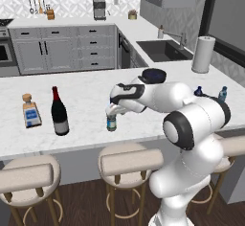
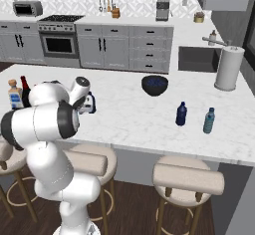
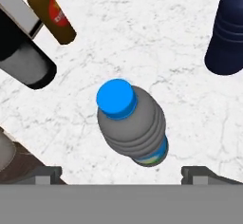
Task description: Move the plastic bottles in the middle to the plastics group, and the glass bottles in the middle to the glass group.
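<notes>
We see the end effector [image 1: 113, 111] hanging directly above the greyish plastic bottle [image 1: 112, 123], which stands upright on the white marble counter [image 1: 86, 91] near its front edge. In the hand view that greyish plastic bottle [image 3: 134, 128] sits just ahead of the two dark fingertips [image 3: 47, 173], centred between them, its blue cap [image 3: 116, 98] turned toward the camera. The tips stand wide apart on either side of the bottle, not touching it, so the end effector [image 3: 121, 173] is released and holds nothing.

To one side of the end effector, well apart along the counter, stands the tall wine bottle [image 1: 59, 111] with its red neck and white label, and just beyond it the squat clear bottle [image 1: 31, 111] with a blue label and cork stopper. In the hand view the wine bottle's dark base [image 3: 26, 61] lies toward the upper left, with a small brown bottle [image 3: 50, 12] with a red cap beside it, and a dark blue rounded form [image 3: 227, 35] shows at the upper right.

On the other side of the end effector, well apart, two small bottles stand near each other on the counter: a dark blue bottle [image 2: 182, 114] and a translucent teal bottle [image 2: 209, 120]. A dark bowl [image 2: 155, 85] rests on the counter farther back, and a paper towel roll [image 2: 228, 68] stands beyond it near the sink [image 2: 198, 58].
</notes>
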